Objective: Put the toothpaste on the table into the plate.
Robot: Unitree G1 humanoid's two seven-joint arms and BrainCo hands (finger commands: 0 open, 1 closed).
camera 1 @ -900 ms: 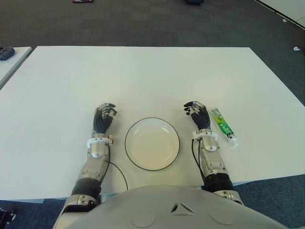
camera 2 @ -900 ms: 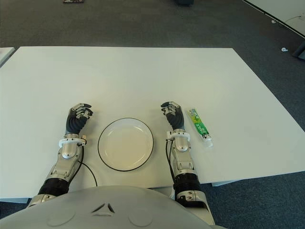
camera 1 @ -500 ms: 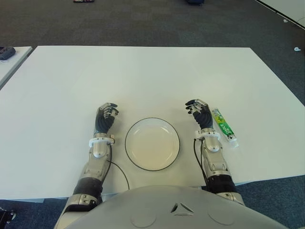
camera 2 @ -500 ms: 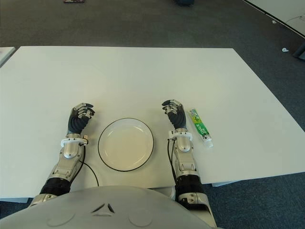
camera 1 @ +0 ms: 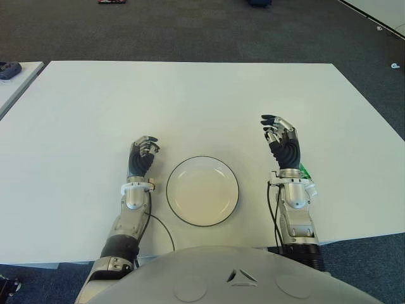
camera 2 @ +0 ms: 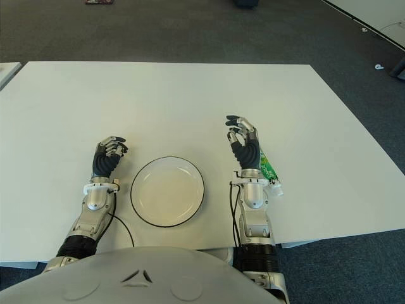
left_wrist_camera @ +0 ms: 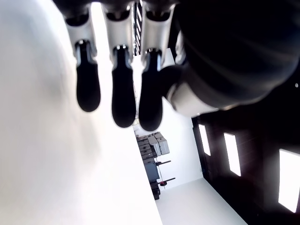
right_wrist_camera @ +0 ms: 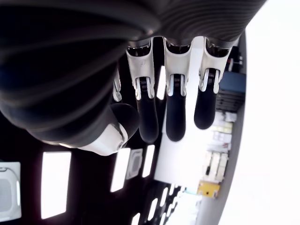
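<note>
toothpaste (camera 2: 268, 171): green-white tube, flat on table | plate (camera 2: 167, 190): white, empty

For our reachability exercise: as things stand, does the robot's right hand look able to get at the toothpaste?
Probably yes. The right hand is raised, fingers open and empty, directly beside and partly over the toothpaste, which lies flat on the table with nothing else around it. The plate sits on the hand's other side.

Right hand (camera 1: 281, 138) raised on a forearm stretched forward and tilted slightly up, fingers (right_wrist_camera: 174, 112) loosely curved and apart, holding nothing. Left hand (camera 1: 141, 156) lower, forearm stretched forward, fingers (left_wrist_camera: 123, 89) relaxed and empty too.
</note>
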